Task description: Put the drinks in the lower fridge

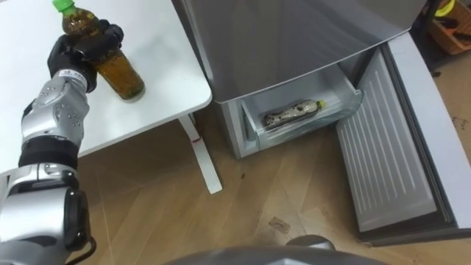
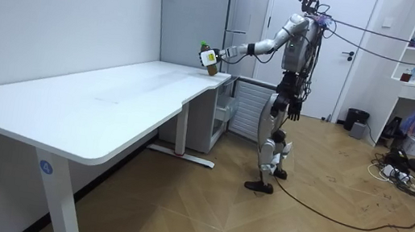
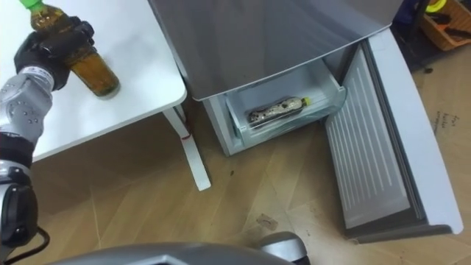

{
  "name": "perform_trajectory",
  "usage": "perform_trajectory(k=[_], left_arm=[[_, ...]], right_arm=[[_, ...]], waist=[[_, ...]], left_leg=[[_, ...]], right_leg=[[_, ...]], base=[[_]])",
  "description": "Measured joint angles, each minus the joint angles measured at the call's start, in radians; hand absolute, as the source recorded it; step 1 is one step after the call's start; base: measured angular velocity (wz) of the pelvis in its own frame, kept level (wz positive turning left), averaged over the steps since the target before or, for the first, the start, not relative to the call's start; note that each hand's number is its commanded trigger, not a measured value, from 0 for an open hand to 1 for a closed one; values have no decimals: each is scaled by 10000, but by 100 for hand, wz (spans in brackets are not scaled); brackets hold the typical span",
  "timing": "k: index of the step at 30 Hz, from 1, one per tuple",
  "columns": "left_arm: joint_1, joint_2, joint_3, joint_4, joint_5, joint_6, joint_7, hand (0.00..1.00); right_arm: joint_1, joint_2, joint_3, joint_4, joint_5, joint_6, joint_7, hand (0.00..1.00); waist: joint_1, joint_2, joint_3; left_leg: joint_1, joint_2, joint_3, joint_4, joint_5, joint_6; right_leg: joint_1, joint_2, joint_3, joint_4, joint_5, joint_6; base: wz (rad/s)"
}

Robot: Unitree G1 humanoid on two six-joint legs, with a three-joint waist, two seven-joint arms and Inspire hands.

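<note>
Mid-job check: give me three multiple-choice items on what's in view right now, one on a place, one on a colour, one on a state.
1. Where is the bottle that the left hand holds?
A. At the white table
B. Inside the drawer
C. On the floor

2. What colour is that bottle's cap?
A. Red
B. White
C. Green

3. How is the lower fridge drawer?
A. Shut
B. Open, one bottle lying in it
C. Open, nothing in it

Answers:
1 A: the left hand has its fingers curled round the held bottle over the white table.
2 C: the cap is green.
3 B: the drawer is pulled out, with a second bottle on its side inside.
</note>
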State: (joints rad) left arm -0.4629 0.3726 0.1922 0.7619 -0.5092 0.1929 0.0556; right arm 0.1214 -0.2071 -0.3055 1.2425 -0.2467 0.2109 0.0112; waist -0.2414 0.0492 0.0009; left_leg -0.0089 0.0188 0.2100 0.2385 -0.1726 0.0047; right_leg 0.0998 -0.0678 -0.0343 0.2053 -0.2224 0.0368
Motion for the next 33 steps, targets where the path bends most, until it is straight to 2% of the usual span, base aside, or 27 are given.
perform_trajectory(k=[10, 19, 22, 25, 28, 30, 33], left_arm=[[-5, -2, -129, 171, -23, 0, 7, 100], [-3, -7, -261, 35, -70, -3, -57, 100], [8, -239, -269, -399, 31, -3, 16, 100], [9, -610, -414, -1152, 101, -4, 203, 100], [88, -927, -510, -1986, 87, -11, 375, 100], [438, -954, -602, -2715, 118, -17, 387, 100], [1255, -1225, -622, -4157, 436, -19, 405, 100]], right_arm=[[-183, 1, 20, 3, 82, -3, 4, 0], [-449, 3, 90, 6, 34, -132, 132, 0], [-548, 86, 135, -25, 29, -189, 130, 0], [-762, 174, 486, -26, 137, -328, 25, 0], [-928, 213, 950, -325, 940, -524, -95, 0], [-993, 263, 1267, -455, 1218, -700, -91, 0], [-983, 489, 1371, -498, 1329, -844, -76, 0]], waist=[[-12, 46, -31], [9, 0, -7], [60, -83, 26], [327, -153, 10], [570, -179, 8], [583, -211, -11], [613, -329, -84]], left_leg=[[4, 18, 52, 13, 2, 0], [18, 13, -76, -19, 6, -5], [-31, -12, -192, 8, 9, -7], [-105, -16, -222, 5, 12, -10], [-139, -25, -245, -22, 24, -20], [-140, -43, -363, -37, 32, -31], [-141, -90, -715, -43, 41, -46]], right_leg=[[-91, 13, 46, 27, 5, -9], [1, 14, -1, 18, 5, -8], [41, 14, -137, -6, 5, -8], [2, 9, -235, -26, 5, -8], [-44, -8, -273, -30, 5, -8], [-13, -25, -513, -29, 6, -8], [56, -35, -896, -34, 7, -7]], base=[[-2], [1], [13], [6], [2], [15], [31]])
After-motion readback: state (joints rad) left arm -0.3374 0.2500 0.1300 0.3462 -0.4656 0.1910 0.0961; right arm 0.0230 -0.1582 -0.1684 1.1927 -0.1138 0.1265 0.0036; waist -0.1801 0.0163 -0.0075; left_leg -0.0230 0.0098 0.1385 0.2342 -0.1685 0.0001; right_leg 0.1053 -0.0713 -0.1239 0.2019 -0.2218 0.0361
